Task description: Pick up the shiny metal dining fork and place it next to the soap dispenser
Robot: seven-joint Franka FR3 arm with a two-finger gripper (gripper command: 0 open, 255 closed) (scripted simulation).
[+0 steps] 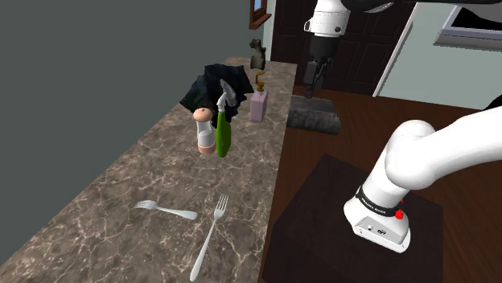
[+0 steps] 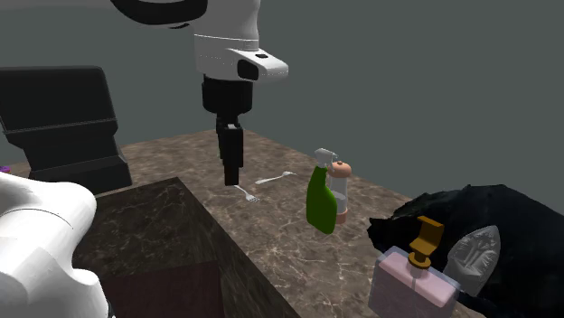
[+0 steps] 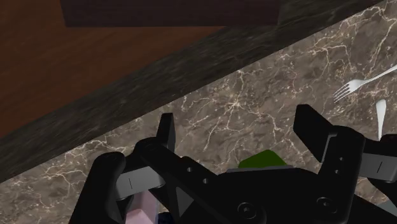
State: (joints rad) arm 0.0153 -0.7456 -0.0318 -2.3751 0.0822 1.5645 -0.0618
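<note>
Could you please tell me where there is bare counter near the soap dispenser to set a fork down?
A bare strip of counter lies between the soap dispenser and the green spray bottle, along the counter's edge. A wider patch runs from the bottle to the forks. It is crowded where the black heap sits close beside the dispenser.

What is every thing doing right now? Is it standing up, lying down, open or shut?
gripper: open, holding nothing, in the air
longer fork: lying flat on the counter, not held
shorter fork: lying flat, apart from the longer one
green spray bottle: standing upright
white bottle: standing upright beside it
soap dispenser: standing upright
black cloth: crumpled in a heap
</note>
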